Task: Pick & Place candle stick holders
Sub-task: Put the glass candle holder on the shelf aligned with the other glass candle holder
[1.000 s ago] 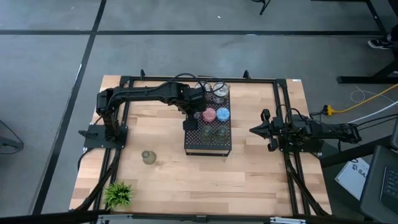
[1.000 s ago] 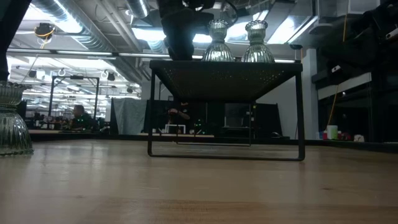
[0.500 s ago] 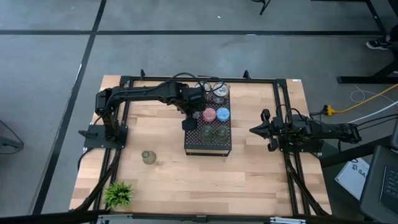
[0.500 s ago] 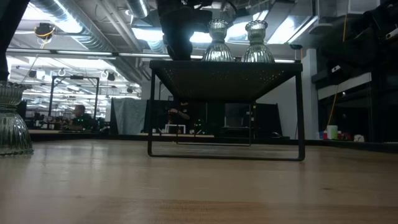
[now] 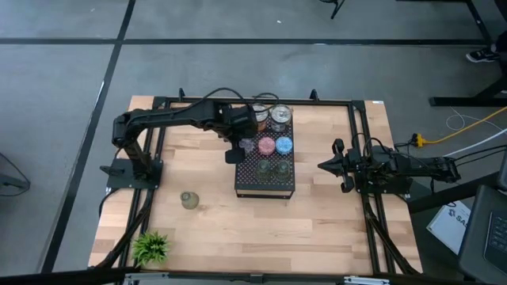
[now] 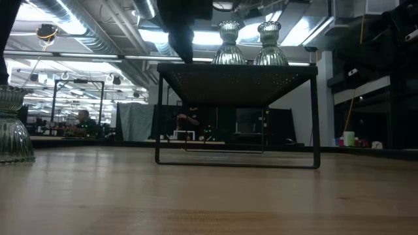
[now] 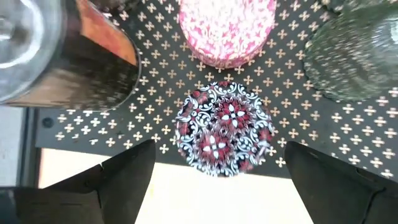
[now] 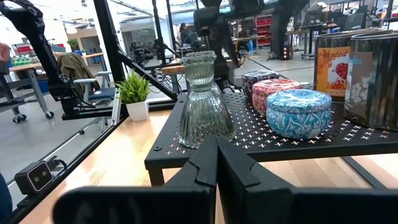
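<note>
Hovering over the middle of the black perforated tray's left edge, my left claw (image 5: 231, 156) has its fingers spread wide and grips nothing. Through my left wrist camera I look down between my two dark fingers (image 7: 118, 180) at a small round holder with a dark red and white flower pattern (image 7: 224, 127), which sits on the tray close to its edge. Just behind it stands a pink holder (image 7: 227, 28), and to one side a ribbed glass holder (image 7: 354, 59); on the other side there is a dark tin with an orange label (image 7: 74, 62). From above I see the pink holder and a blue holder (image 5: 283, 145) side by side in the middle of the tray, and two olive-green ones (image 5: 273, 168) in front of them. One more glass holder (image 5: 188, 199) stands alone on the wooden surface (image 5: 333, 222), well apart from the tray, near the small green plant (image 5: 150, 247). My right claw (image 5: 323, 165) waits at the right side of the surface, its fingers pressed together and empty.
</note>
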